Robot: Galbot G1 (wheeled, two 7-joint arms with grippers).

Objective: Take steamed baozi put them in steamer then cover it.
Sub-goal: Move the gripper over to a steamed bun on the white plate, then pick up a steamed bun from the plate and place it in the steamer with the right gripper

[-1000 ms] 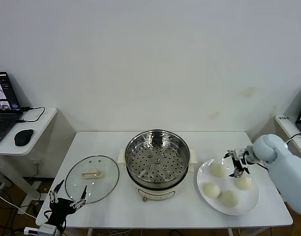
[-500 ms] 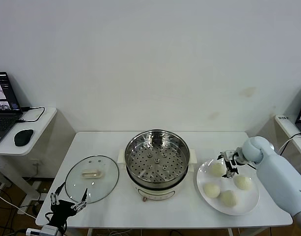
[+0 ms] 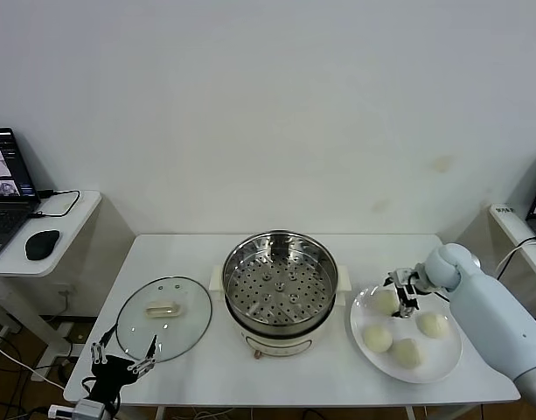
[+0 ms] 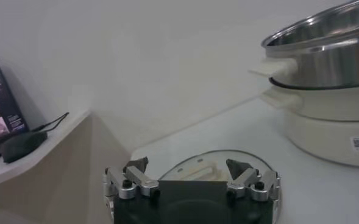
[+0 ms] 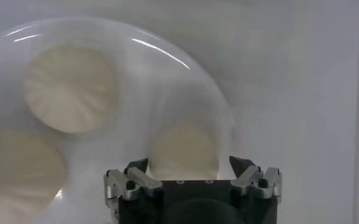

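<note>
Several pale steamed baozi lie on a white plate (image 3: 444,357) at the table's right. My right gripper (image 3: 399,295) straddles the baozi (image 3: 384,303) nearest the steamer. In the right wrist view that baozi (image 5: 184,149) sits between the fingers of the right gripper (image 5: 188,163), which stand open with a small gap on each side. The steel steamer (image 3: 279,293) on its cream pot stands empty at the centre. The glass cover (image 3: 163,317) lies flat on the table's left. My left gripper (image 3: 121,359) hangs open by the front left edge, just short of the cover (image 4: 216,157).
A side desk (image 3: 40,219) with a laptop and a mouse (image 3: 41,244) stands at the far left. The steamer's side handle (image 4: 277,66) juts toward the left gripper. Bare tabletop lies in front of the pot and between pot and plate.
My right gripper has slid left across the plate, from between the buns to the bun nearest the steamer. Its fingers have come a little closer together. The left arm has sunk slightly.
</note>
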